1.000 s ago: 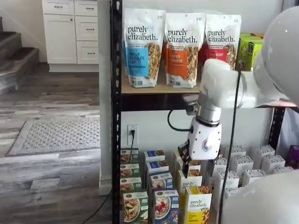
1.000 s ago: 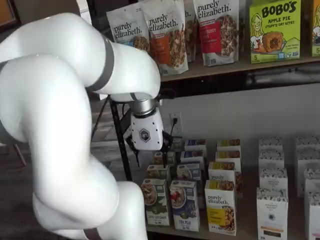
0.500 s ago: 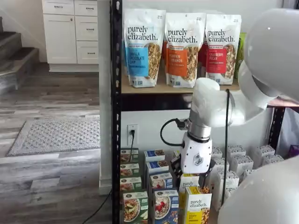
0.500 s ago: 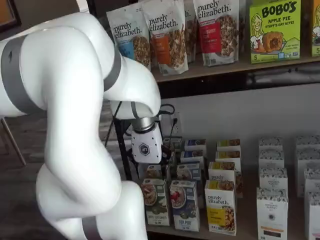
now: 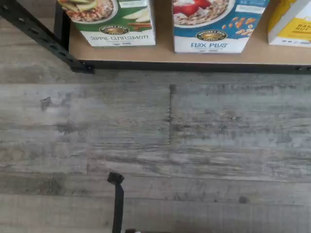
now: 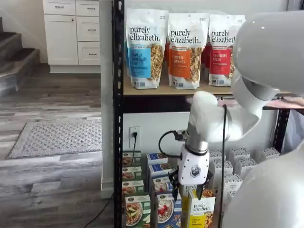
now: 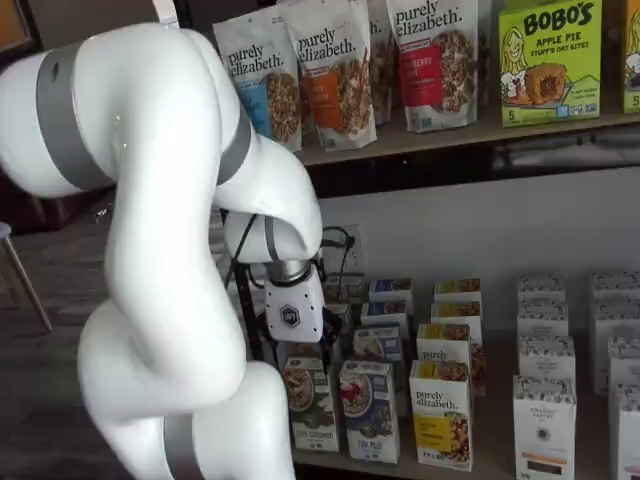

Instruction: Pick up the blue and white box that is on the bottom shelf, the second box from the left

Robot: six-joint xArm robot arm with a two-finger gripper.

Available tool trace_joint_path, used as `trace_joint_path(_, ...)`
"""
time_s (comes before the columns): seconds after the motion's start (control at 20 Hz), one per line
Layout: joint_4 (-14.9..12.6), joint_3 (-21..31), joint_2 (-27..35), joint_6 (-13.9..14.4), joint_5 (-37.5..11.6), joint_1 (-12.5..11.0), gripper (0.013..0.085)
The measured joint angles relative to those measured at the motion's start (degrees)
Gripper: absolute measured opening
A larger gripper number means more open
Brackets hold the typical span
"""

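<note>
Still on the approach here. My gripper hangs in front of the bottom shelf, over the floor, short of the front row of boxes; can't tell if the fingers are apart or together, they barely show. Nothing's in them as far as I can see. The blue box stands at the front edge between the green box and the yellow box. The wrist view shows its foot at the shelf lip. Next I'd line up on it and come down over its top.
</note>
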Motion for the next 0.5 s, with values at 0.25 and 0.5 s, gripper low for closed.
trace_joint_path(0.25,-0.8,-0.2,4.6,1.4,-4.2,1.1,0.085)
trace_joint_path(0.5,-2.0,0.2,7.9,3.0,-8.6,1.9,0.085)
